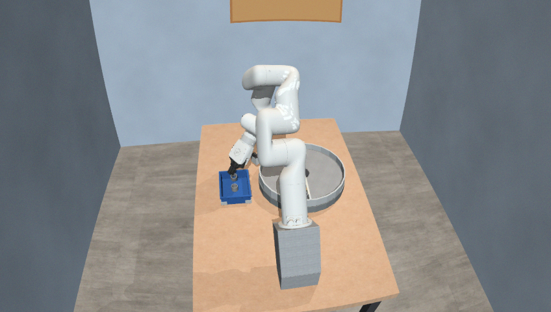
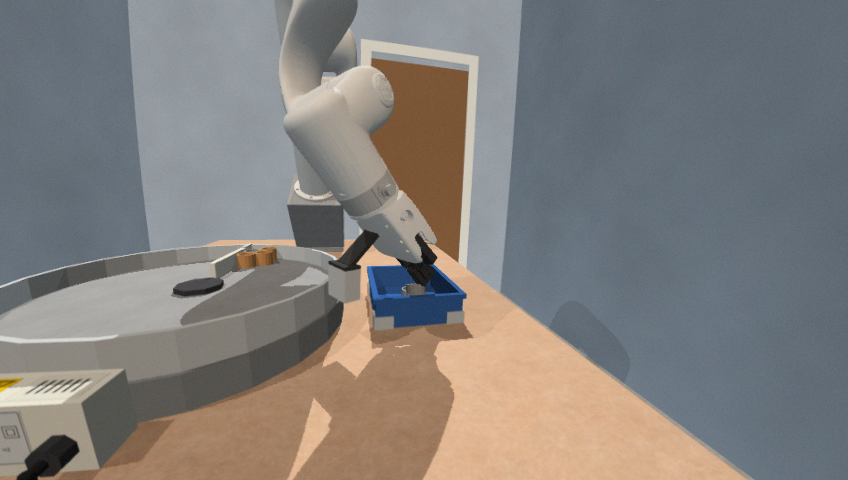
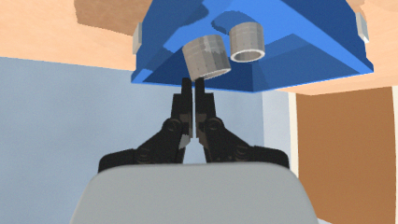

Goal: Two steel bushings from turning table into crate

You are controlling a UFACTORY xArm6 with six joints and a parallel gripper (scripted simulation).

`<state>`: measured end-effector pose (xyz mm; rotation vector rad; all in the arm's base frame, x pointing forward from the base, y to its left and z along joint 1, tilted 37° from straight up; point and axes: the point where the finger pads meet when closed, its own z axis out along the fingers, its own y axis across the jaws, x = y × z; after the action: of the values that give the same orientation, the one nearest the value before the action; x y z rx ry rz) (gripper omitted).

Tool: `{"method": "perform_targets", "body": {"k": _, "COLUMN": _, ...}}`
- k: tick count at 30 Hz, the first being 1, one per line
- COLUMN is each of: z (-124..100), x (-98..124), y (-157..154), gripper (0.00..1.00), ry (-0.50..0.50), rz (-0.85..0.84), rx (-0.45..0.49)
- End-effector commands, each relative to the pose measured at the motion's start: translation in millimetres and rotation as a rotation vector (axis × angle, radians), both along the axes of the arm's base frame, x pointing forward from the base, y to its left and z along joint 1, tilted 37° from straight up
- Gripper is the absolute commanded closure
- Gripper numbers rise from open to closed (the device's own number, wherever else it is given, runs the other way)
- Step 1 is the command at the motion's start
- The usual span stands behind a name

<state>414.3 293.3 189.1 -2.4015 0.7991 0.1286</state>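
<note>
My gripper is shut on the wall of a grey steel bushing, held slightly tilted inside the back part of the blue crate. Whether it touches the crate floor I cannot tell. A second steel bushing stands in the crate near the middle, close to the held one. In the exterior view the two overlap behind the crate wall. Several copper-coloured bushings stand on the turning table; the arm hides part of it.
The turning table has a raised rim, a black hub and a pale divider. A grey block on a black bar is at its rim, between it and the crate. A beige box with a black plug stands in front of the turning table.
</note>
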Motion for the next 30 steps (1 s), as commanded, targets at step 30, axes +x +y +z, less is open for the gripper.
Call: {"method": "perform_targets", "body": {"k": 30, "z": -11.2, "x": 9.8, "y": 2.3, "gripper": 1.0, "ry": -0.003, "rz": 0.001, "rx": 0.002}}
